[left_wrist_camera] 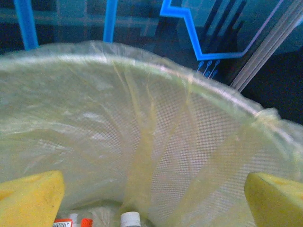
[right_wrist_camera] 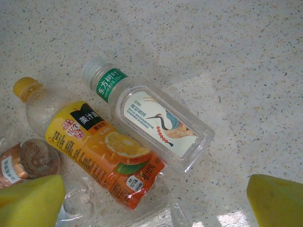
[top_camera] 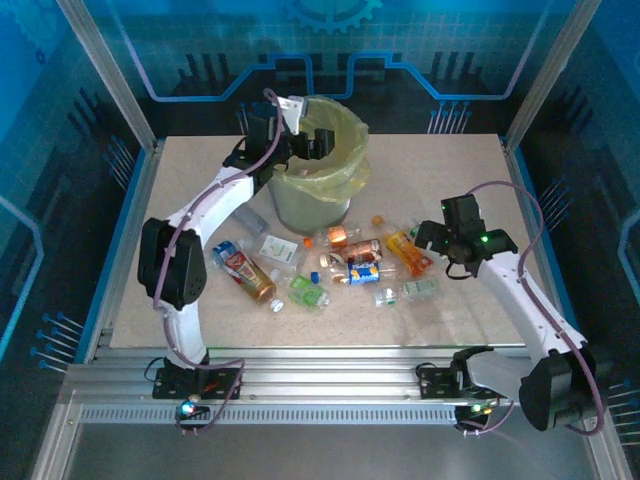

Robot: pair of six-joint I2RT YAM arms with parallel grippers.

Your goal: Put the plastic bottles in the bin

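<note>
1. Counter (top_camera: pixel 440 170): speckled beige surface. It carries the bin and the loose bottles and lies directly under the right jaws.
2. Bin (top_camera: pixel 300 205): round, grey and upright, lined with a translucent yellow-green bag (left_wrist_camera: pixel 142 123). The left jaws hang over its rim and point into the opening, with the bag wall straight ahead of them.
3. Plastic bottles (top_camera: pixel 340 262): a loose scatter lying flat on the counter. It is to the left of the right jaws and well apart from the left jaws.
4. Left jaws: released. The yellow pads (left_wrist_camera: pixel 28 198) stand wide apart with nothing between them.
5. Right jaws: released. The pads (right_wrist_camera: pixel 274 201) stand wide apart above the counter and grasp nothing.
6. Orange-juice bottle (right_wrist_camera: pixel 94 146): yellow cap, lying flat below the right jaws, nearer the left pad.
7. Clear bottle (right_wrist_camera: pixel 156 125): green neck band and a crane label. It lies just beside the orange-juice bottle, below the gap of the right jaws.
8. White bottle cap (left_wrist_camera: pixel 130 219): at the bottom of the bin, below the left jaws, near a red-marked label (left_wrist_camera: pixel 85 221).
</note>
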